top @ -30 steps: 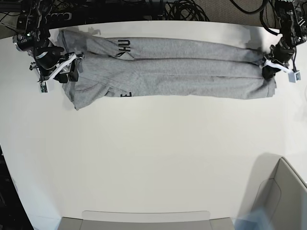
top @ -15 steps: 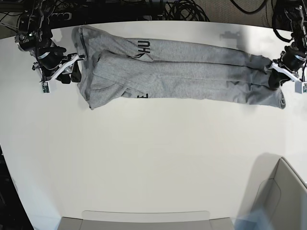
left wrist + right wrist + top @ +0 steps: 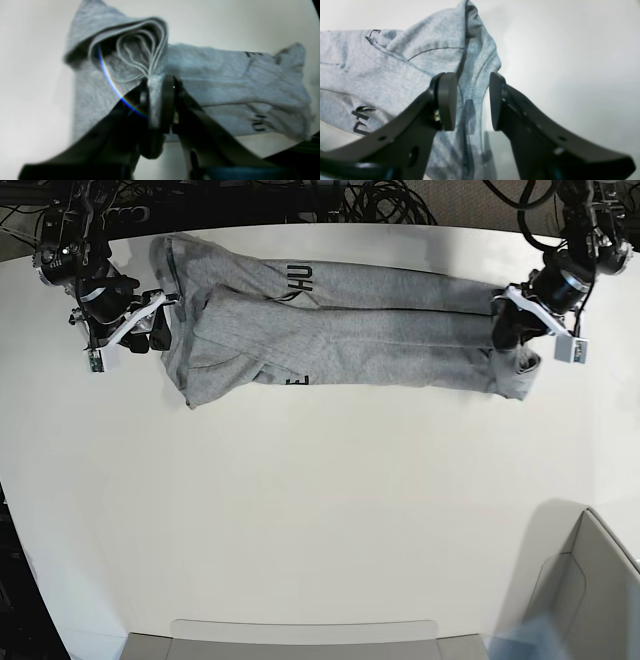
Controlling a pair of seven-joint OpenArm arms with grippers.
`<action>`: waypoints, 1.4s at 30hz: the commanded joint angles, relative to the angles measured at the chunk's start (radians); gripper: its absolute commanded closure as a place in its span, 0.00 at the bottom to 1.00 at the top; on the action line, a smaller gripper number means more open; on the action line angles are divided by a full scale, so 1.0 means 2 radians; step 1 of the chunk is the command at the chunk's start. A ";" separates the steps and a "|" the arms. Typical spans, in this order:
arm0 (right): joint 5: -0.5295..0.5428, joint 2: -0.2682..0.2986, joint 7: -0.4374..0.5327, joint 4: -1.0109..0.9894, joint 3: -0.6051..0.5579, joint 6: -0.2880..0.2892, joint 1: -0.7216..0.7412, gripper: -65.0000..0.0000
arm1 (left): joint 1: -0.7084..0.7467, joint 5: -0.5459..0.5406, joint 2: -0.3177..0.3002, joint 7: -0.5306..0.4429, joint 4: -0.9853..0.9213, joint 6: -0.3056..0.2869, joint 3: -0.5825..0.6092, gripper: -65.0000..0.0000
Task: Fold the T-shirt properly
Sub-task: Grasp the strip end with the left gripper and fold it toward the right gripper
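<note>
At the near edge of the white table (image 3: 320,520) stand a flat grey tray (image 3: 300,638) and, at the corner, a grey bin (image 3: 590,580); both lie well apart from the T-shirt (image 3: 340,340). The T-shirt stretches in a long folded band across the far side. The left gripper (image 3: 156,100) is clamped on a bunched fold at one end. The right gripper (image 3: 472,100) stands parted astride the other end's edge. Black cables (image 3: 390,200) trail behind.

1. The T-shirt (image 3: 350,340) is heather grey – its lettering is black.
2. The table (image 3: 320,510) is plain white.
3. Both grippers' fingers (image 3: 447,100) are dark grey – almost black.
</note>
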 commanded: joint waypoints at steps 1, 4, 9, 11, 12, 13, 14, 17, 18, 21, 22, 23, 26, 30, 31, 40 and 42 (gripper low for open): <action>0.003 0.005 0.010 0.011 0.003 0.003 0.003 0.66 | 0.000 -0.007 -0.005 -0.010 0.009 0.011 0.010 1.00; 0.003 0.005 0.010 0.016 0.003 0.003 0.003 0.66 | -0.003 -0.007 0.010 -0.010 0.009 0.042 0.045 1.00; 0.003 0.005 0.010 0.022 0.003 0.003 0.003 0.66 | -0.019 -0.006 0.035 -0.010 0.009 0.050 0.074 1.00; 0.003 0.005 0.010 0.022 0.003 0.003 0.003 0.66 | -0.020 0.001 0.044 -0.010 0.009 0.050 0.085 1.00; 0.003 0.005 0.010 0.022 0.003 0.003 0.003 0.66 | -0.020 0.013 0.053 -0.010 0.009 0.050 0.093 1.00; 0.003 0.005 0.010 0.022 0.003 0.003 0.003 0.66 | -0.023 0.034 0.061 -0.010 0.009 0.050 0.103 1.00; 0.003 0.005 0.010 0.022 0.003 0.003 0.002 0.66 | -0.031 0.057 0.066 -0.010 0.009 0.050 0.115 1.00; 0.003 0.005 0.010 0.022 0.003 0.003 0.002 0.66 | -0.047 0.131 0.076 -0.010 0.008 0.050 0.165 1.00; 0.003 0.005 0.010 0.022 0.003 0.003 0.002 0.66 | -0.049 0.154 0.081 -0.011 0.007 0.050 0.180 1.00; 0.003 0.005 0.010 0.022 0.003 0.003 0.002 0.66 | -0.052 0.213 0.099 -0.030 0.006 0.050 0.206 1.00; 0.003 0.005 0.010 0.022 0.003 0.003 0.002 0.66 | -0.053 0.223 0.103 -0.035 0.006 0.050 0.208 1.00; 0.003 0.005 0.010 0.022 0.003 0.003 0.002 0.66 | -0.053 0.230 0.107 -0.037 0.006 0.050 0.212 1.00; 0.003 0.005 0.010 0.022 0.003 0.003 0.001 0.66 | -0.055 0.235 0.107 -0.039 0.006 0.050 0.217 1.00; 0.003 0.005 0.010 0.022 0.003 0.003 0.002 0.66 | -0.056 0.234 0.107 -0.042 0.005 0.050 0.217 0.95; 0.003 0.005 0.010 0.022 0.003 0.003 0.002 0.66 | -0.056 0.233 0.107 -0.043 0.005 0.050 0.217 0.88; 0.003 0.005 0.010 0.021 0.002 0.003 0.003 0.66 | -0.054 0.231 0.107 -0.089 0.010 0.047 0.263 0.67; 0.003 0.005 0.010 0.022 0.002 0.003 0.003 0.66 | -0.056 0.231 0.107 -0.091 0.011 0.046 0.267 0.71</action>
